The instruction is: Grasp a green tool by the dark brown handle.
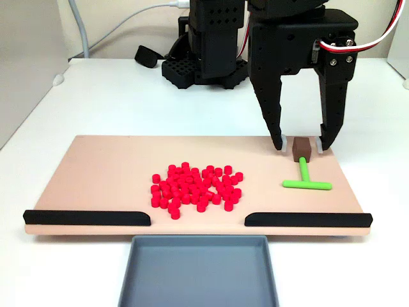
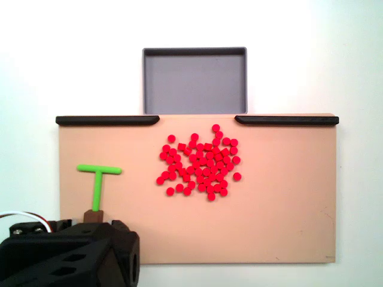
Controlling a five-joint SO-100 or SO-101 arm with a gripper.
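Note:
The green tool point(image 1: 304, 173) lies flat on the right part of a peach board point(image 1: 102, 166) in a fixed view, with its crossbar point(image 1: 307, 185) toward the camera. The dark brown handle point(image 1: 301, 150) caps the far end of its stem. My black gripper point(image 1: 301, 146) comes down from above and stands open, one fingertip on each side of the handle, with a small gap at both sides. From the opposite side, the other fixed view has the tool point(image 2: 96, 188) at the left, with its handle point(image 2: 93, 216) just at the edge of the gripper's black body point(image 2: 66, 257).
A pile of dozens of small red cylinders point(image 1: 195, 190) lies mid-board, left of the tool. Two long black strips point(image 1: 86, 218) point(image 1: 307, 219) line the board's near edge. A grey tray point(image 1: 198, 272) sits beyond the gap between them. The arm's base point(image 1: 204, 57) stands behind the board.

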